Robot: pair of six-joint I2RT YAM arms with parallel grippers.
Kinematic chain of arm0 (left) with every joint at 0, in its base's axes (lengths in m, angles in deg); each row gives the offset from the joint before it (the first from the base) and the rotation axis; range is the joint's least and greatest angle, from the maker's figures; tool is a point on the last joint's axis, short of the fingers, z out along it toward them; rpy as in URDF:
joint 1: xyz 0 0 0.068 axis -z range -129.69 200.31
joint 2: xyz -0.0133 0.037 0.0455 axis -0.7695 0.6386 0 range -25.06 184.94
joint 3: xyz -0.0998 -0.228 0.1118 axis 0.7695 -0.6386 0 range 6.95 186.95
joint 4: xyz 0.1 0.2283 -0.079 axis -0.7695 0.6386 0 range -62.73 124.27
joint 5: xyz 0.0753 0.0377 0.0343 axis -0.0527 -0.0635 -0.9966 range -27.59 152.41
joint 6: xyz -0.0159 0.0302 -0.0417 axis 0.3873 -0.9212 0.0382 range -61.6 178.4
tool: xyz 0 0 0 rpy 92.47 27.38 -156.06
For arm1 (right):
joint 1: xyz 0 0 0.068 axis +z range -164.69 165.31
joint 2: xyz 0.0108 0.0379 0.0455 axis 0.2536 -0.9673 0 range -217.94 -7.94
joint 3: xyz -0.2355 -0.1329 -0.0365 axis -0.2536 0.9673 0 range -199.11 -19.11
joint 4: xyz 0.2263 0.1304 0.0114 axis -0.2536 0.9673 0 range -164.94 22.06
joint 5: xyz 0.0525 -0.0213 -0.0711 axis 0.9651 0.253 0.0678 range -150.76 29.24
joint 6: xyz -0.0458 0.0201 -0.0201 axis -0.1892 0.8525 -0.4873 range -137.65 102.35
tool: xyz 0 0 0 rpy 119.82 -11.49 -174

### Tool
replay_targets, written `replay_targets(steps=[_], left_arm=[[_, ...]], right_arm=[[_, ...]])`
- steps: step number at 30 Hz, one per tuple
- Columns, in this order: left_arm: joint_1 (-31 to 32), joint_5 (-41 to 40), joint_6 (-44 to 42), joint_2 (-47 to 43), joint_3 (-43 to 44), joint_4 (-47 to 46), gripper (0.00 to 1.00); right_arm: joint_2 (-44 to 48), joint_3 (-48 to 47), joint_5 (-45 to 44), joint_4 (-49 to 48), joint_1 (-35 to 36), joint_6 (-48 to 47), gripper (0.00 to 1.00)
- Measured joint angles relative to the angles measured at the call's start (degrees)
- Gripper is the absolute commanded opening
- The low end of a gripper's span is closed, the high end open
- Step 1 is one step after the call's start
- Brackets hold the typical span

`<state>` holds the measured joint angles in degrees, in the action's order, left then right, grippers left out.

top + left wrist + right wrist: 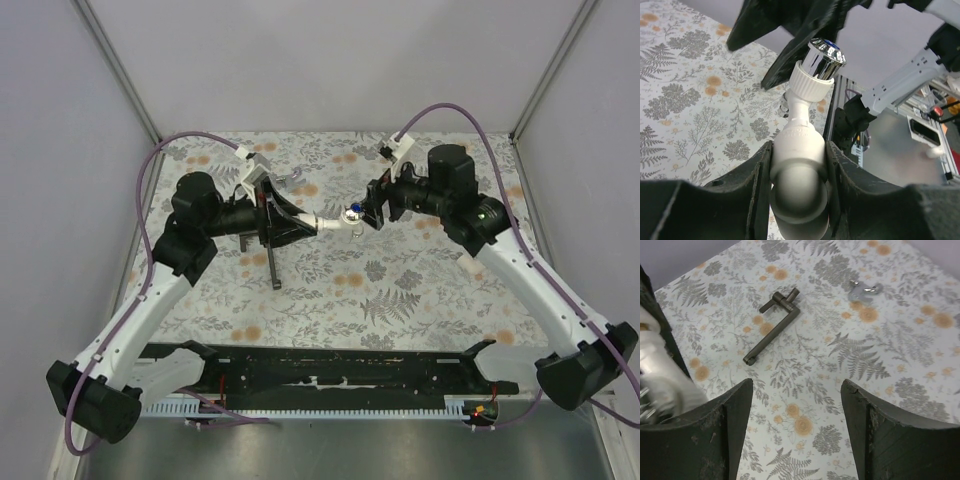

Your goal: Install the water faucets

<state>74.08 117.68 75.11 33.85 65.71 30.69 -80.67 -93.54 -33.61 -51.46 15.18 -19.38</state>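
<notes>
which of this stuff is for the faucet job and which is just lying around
In the job: white faucet, clamped in left gripper; right gripper, open beside it.
Lying about: dark T-shaped tool; small grey metal piece; both untouched.

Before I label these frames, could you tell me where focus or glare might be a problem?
Left wrist view: the water faucet is sharp, with glare on its chrome cap. Right wrist view: the T-shaped tool is sharp, but the water faucet at the left edge is blurred. Top view: evenly lit.
</notes>
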Motion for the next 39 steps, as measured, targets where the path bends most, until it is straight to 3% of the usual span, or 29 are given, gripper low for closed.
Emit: replay_targets(steps=[9,22,29,39], left_arm=[[-0.31,-8.5,8.79,0.79,-2.14,-3.28,0.02],[-0.61,-12.13,20.28,5.31,-1.84,-5.27,0.02],[-0.61,-11.65,20.74,3.96,-1.79,-5.92,0.02],[-1.55,-10.67,15.17,1.01,-2.25,-6.78,0.02]], right_arm=[[12.24,3.1,-2.73,0.57,-2.29,-10.49,0.75],[12.22,4.55,15.58,-4.13,-2.34,-14.21,0.66],[5.7,4.57,18.67,-10.25,-2.34,-7.08,0.52],[1.92,2.84,19.12,-17.11,-2.6,10.97,0.47]])
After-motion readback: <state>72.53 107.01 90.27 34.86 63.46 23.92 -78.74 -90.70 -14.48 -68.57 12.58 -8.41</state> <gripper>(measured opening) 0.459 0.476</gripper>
